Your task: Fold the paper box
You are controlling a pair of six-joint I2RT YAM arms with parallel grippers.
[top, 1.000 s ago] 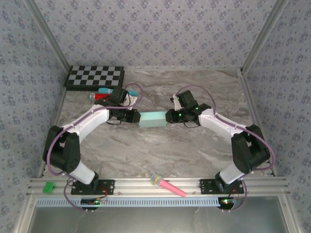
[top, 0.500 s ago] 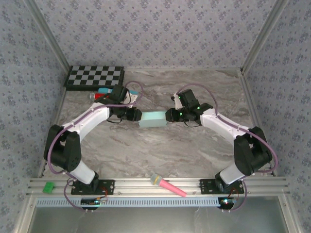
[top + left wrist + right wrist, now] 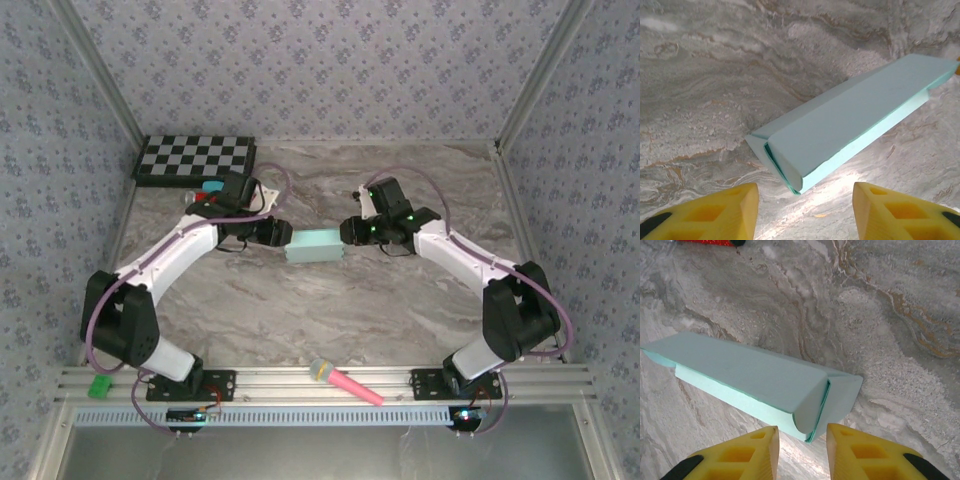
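Now, left gripper [image 3: 805,195]: my fingers stand apart, gripping nothing, box end just ahead.
right gripper [image 3: 801,434]: likewise parted, holding nothing.
paper box [image 3: 316,244]: folded long, lying on the marble table [image 3: 330,320] between my grippers.

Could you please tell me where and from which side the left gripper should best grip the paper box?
The paper box lies flat and long on the table; its left short end, with layered flap edges, faces the open left gripper. I would probably pinch that narrow end between the jaws, coming in from the left along its length.
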